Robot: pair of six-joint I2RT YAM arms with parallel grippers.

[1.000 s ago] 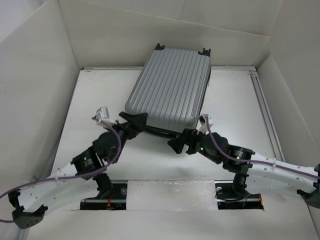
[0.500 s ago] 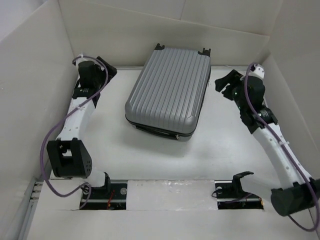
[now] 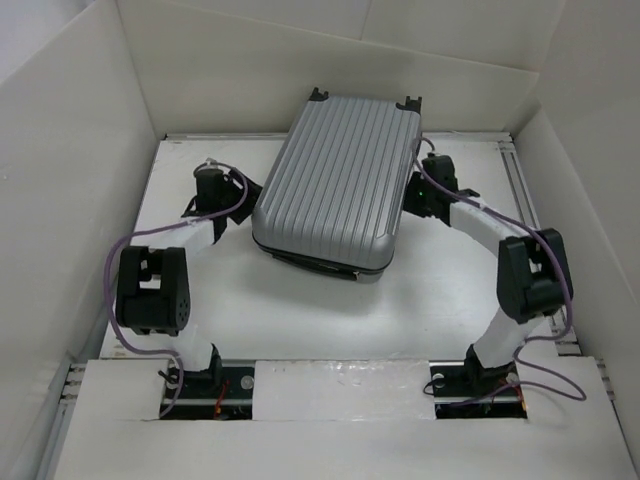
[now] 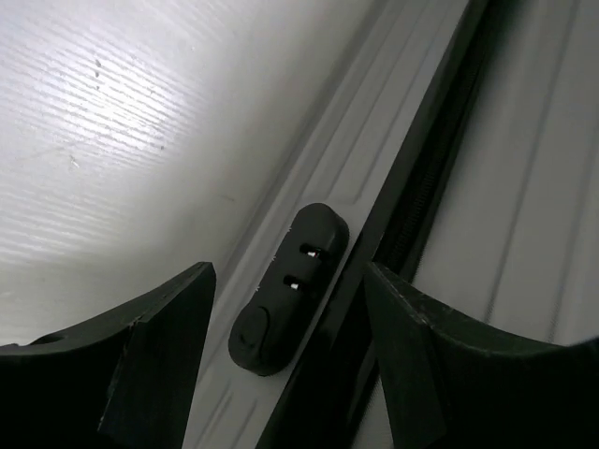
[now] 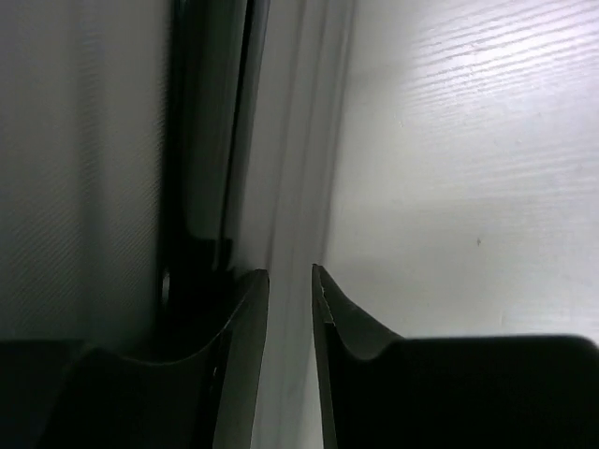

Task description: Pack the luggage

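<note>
Luggage (image 3: 335,190) is a silver-grey ribbed hard-shell suitcase. It lies flat and shut on the white worktop (image 3: 300,310), directly between the two end effectors, skewed a bit. Its black wheels (image 3: 318,94) are at the end beyond both end effectors, toward the back wall (image 3: 300,60).

Left end effector (image 3: 248,196) is at the case's left long side, down low by the shell edge. In the wrist view the left end effector (image 4: 288,271) has its jaws apart with a clear gap. A black oval stud (image 4: 285,290) on the lower shell sits in that gap, just ahead of the fingertips (image 4: 178,309). Neither finger touches it as far as I can tell. The black seam trim (image 4: 421,187) runs past just right of the stud. Nothing is gripped.

Right end effector (image 3: 415,192) is at the opposite long side, about level with the left one. In the wrist view the right end effector (image 5: 289,271) has its jaws nearly together with only a thin slit left. Nothing shows clamped in it. The case's side and dark trim (image 5: 201,140) are to its left, bare worktop to its right. Can't tell whether the fingers touch the shell.
</note>
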